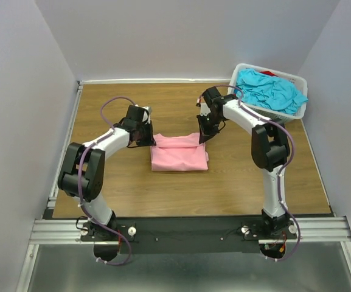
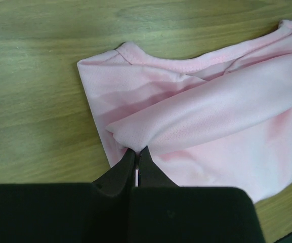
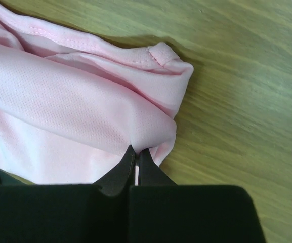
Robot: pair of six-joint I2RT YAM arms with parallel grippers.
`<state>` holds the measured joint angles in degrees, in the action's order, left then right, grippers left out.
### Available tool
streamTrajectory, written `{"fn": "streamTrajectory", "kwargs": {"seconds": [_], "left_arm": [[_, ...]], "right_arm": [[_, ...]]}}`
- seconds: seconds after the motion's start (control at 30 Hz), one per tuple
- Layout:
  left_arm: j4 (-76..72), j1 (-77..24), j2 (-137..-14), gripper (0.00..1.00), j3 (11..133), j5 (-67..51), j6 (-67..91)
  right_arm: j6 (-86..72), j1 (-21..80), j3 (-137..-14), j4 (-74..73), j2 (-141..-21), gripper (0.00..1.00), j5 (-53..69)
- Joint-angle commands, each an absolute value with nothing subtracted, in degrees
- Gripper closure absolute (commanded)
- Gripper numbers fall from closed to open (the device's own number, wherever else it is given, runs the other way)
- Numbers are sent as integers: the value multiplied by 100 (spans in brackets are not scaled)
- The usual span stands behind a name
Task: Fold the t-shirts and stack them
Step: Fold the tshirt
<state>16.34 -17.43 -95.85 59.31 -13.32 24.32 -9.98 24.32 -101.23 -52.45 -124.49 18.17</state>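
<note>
A light pink t-shirt [image 1: 179,154] lies partly folded in the middle of the wooden table. My left gripper [image 1: 148,141] is shut on a fold at the shirt's far left corner; in the left wrist view the gripper [image 2: 137,150] pinches the pink cloth [image 2: 201,116]. My right gripper [image 1: 202,136] is shut on the fold at the far right corner; in the right wrist view the gripper [image 3: 136,150] pinches the pink cloth [image 3: 75,101]. Turquoise t-shirts [image 1: 269,91] and a bit of red cloth [image 1: 269,73] lie heaped in the basket.
A white slotted plastic basket [image 1: 301,109] stands at the table's far right corner. Grey walls close in the table on the left, back and right. Bare wood table [image 1: 102,188] surrounds the pink shirt.
</note>
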Motion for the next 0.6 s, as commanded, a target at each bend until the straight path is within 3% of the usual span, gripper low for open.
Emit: {"fn": "streamTrajectory", "kwargs": {"seconds": [0.0,0.17,0.23,0.4,0.57], "left_arm": [[1293,-1617,-9843,100,5906,-1213,2232],[1151,-1591,-9695,100,5810,-1055,2311],[1081,-1591,-9572,100,5687,-976,2329],[818,-1582,-9308,100,5301,-835,2636],[695,-1591,-9054,100,5028,-914,2777]], "right_arm": [[-835,2400,-10222,-4922,-12709,99,1969],[-931,2408,-10134,-4755,-12543,98,1907],[-975,2408,-10099,-4624,-12323,93,1846],[-1151,2408,-9836,-4307,-11927,66,1784],[-1318,2408,-9370,-3815,-11409,66,1802]]}}
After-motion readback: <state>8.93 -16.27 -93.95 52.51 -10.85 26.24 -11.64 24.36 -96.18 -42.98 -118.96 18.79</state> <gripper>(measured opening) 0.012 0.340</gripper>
